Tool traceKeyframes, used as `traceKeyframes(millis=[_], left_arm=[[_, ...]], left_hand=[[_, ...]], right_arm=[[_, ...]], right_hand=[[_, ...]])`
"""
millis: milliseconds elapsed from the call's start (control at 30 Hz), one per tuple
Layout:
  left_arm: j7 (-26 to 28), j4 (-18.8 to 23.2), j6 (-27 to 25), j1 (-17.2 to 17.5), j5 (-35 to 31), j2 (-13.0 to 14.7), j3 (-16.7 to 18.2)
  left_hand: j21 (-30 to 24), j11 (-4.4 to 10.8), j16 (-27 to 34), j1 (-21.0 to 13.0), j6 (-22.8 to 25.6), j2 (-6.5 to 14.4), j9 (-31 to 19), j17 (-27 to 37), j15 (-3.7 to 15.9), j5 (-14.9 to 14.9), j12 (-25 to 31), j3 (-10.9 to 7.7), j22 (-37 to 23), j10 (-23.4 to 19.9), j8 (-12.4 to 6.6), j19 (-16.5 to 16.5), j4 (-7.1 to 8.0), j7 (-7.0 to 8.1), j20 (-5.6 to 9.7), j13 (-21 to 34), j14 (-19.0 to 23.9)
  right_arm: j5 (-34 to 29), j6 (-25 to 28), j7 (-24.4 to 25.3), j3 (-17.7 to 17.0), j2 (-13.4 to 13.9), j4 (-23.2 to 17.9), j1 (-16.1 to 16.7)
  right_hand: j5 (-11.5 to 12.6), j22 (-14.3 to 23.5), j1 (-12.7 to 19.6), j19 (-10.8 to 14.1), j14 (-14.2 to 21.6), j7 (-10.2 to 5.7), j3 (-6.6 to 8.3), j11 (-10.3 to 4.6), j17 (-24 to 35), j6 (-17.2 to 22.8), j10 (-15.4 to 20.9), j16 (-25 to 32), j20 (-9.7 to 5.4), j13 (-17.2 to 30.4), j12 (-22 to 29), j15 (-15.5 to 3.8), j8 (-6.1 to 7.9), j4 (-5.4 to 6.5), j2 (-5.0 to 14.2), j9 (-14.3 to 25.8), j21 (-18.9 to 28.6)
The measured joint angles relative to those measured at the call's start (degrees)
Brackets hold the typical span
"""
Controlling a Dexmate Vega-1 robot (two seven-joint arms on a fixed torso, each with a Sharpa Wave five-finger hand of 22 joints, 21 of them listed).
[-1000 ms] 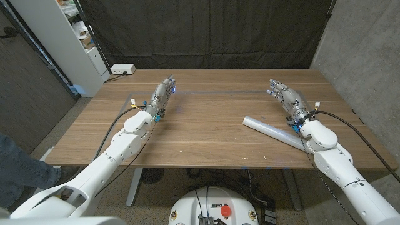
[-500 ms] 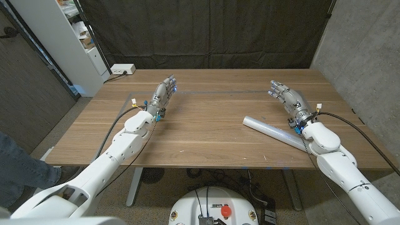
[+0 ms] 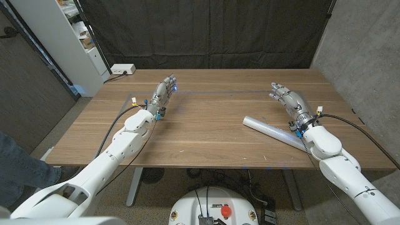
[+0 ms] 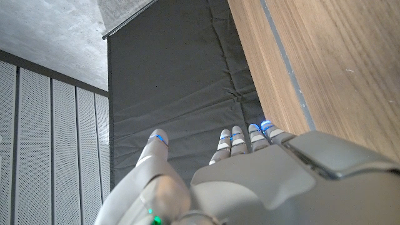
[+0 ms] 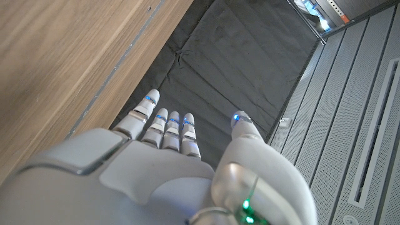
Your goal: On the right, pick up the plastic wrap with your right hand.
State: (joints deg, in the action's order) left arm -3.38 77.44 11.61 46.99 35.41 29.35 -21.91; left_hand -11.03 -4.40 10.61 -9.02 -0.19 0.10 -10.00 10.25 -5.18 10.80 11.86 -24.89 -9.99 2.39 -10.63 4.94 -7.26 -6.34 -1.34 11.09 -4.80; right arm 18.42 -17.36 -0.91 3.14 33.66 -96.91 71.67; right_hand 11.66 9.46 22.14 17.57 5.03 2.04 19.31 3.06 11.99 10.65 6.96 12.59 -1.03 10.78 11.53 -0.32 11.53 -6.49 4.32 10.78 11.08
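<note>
Right hand (image 3: 286,97), fingers spread, grips nothing; roll of plastic wrap (image 3: 274,132) lies on bench (image 3: 212,131) just beside its wrist.

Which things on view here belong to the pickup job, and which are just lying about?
Job:
plastic wrap roll, on the table's right side
right hand, open beyond the roll, not touching it

Lying about:
left hand, open, idle
white power strip, far left corner
shelving, beside the table
</note>
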Motion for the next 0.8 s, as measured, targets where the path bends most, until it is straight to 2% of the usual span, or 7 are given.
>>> traceKeyframes(millis=[300, 800], left_arm=[[0.48, 0.83, -0.43, 0.20, -0.22, 0.24, -0.05], [1.40, 2.55, -1.07, 1.11, -0.46, 0.81, 0.01]], left_hand=[[0.00, 0.00, 0.00, 0.00, 0.00, 0.00, 0.00, 0.00, -0.25, 0.00, 0.00, 0.00, 0.00, 0.00, 0.00, 0.00, 0.00, 0.00, 0.00, 0.00, 0.26], [0.00, 0.00, 0.00, -0.22, 0.42, 0.22, 0.00, 0.00, -0.25, 0.00, 0.00, 0.00, 0.00, 0.00, 0.00, 0.21, 0.00, 0.00, -0.21, -0.01, 0.26]], right_arm=[[-0.96, -0.76, 1.70, -0.01, 1.65, -1.38, 1.79], [-1.51, -2.44, 2.83, 0.59, 3.56, -2.85, 3.70]], right_hand=[[0.00, 0.00, 0.26, -0.01, 0.00, 0.00, 0.00, 0.00, 0.01, 0.00, 0.00, 0.00, 0.00, 0.00, 0.00, 0.00, 0.00, 0.00, 0.26, 0.00, 0.00], [0.00, 0.00, 1.37, 0.20, 0.31, -0.31, 0.71, -0.31, -0.28, 0.31, 0.31, 0.00, -0.21, 0.00, 0.00, -0.31, 0.00, -0.71, 0.58, 0.00, 0.00]])
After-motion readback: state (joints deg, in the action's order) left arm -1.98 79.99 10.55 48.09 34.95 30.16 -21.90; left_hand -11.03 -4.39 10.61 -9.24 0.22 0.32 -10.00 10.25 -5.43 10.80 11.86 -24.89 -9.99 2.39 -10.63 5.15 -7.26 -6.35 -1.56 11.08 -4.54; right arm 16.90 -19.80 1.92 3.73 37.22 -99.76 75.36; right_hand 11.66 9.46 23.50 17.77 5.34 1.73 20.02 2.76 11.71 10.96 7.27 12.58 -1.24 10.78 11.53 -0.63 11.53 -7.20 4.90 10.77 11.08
